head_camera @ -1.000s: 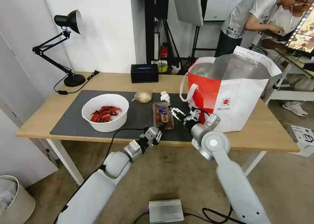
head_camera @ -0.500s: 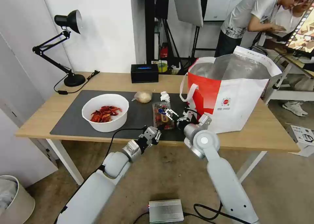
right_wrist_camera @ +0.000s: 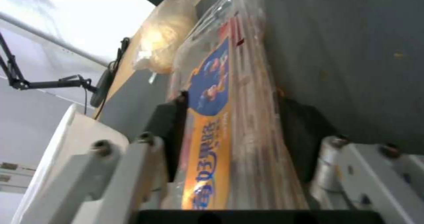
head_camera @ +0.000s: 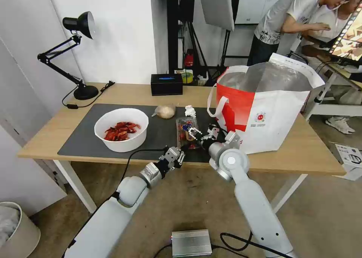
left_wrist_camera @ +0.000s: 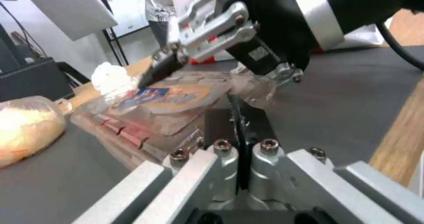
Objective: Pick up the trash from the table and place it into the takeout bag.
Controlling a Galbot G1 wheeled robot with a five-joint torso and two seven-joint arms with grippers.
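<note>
The clear clamshell tray (head_camera: pixel 186 131) with red bits lies on the dark grey mat (head_camera: pixel 83 137) of the table (head_camera: pixel 313 156). My right gripper (head_camera: pixel 194 133) stands open at its near end, and the tray (right_wrist_camera: pixel 230 118) lies between the two fingers (right_wrist_camera: pixel 170 131). Behind the tray are the crumpled tissue (head_camera: pixel 190 110) and the beige knotted lump (head_camera: pixel 166 111). The white bowl of red scraps (head_camera: pixel 121 129) sits on the mat's left part. The red-and-white takeout bag (head_camera: pixel 264 107) stands open at the right. My left gripper (head_camera: pixel 174 157) hangs shut at the table's front edge, right against the tray's near end.
A black box (head_camera: pixel 166 84) and a black desk lamp (head_camera: pixel 81 54) stand along the table's far side. On the floor lie a silver box (head_camera: pixel 191 243) between my arms and a pale bin (head_camera: pixel 15 228) at the left. People stand behind the bag.
My right gripper has moved left, away from the bag, until its fingers stand around the clamshell tray. The left arm has barely moved.
</note>
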